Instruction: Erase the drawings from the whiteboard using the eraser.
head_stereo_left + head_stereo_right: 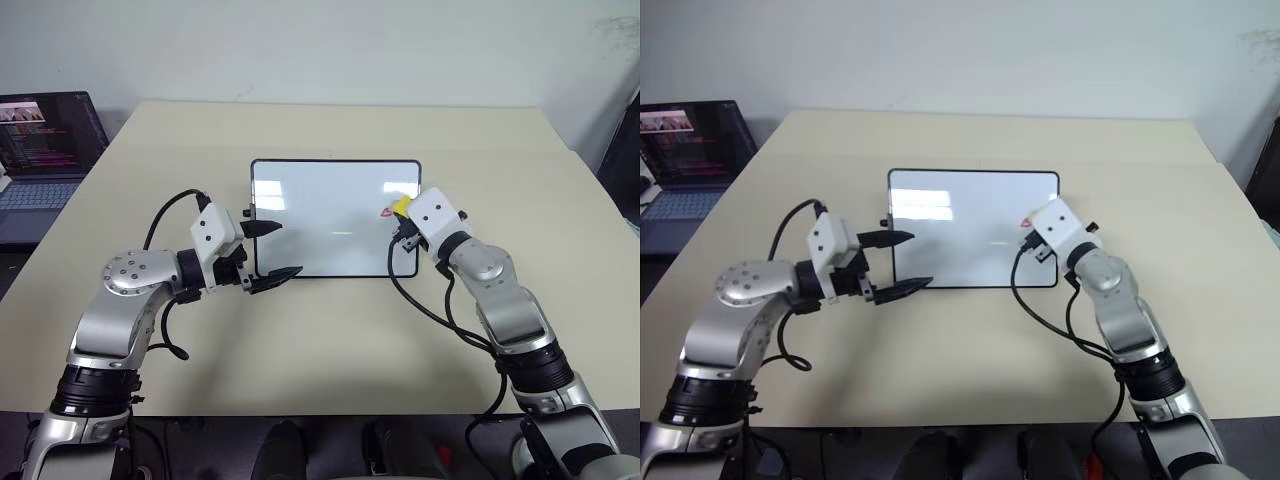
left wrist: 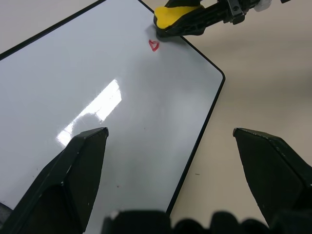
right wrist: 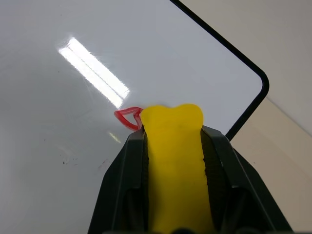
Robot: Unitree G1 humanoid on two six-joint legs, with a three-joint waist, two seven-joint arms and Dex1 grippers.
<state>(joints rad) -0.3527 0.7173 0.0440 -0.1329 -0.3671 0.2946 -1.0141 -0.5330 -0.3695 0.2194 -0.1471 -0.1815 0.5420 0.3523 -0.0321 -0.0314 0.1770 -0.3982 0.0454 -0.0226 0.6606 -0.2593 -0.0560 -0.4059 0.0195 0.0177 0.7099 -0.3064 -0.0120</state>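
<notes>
The whiteboard (image 1: 320, 200) lies flat in the middle of the table. One small red triangle drawing (image 3: 127, 117) sits near its right edge; the rest of the surface looks blank apart from glare. My right gripper (image 1: 402, 215) is shut on the yellow eraser (image 3: 175, 165), whose tip rests on the board just beside the red triangle (image 2: 154, 45). My left gripper (image 1: 275, 250) is open at the board's near left corner, holding nothing. One of its fingers is over the board and the other is by the near edge.
An open laptop (image 1: 40, 150) stands at the far left of the beige table (image 1: 330, 340). Black cables hang from both wrists. Bare tabletop surrounds the board on every side.
</notes>
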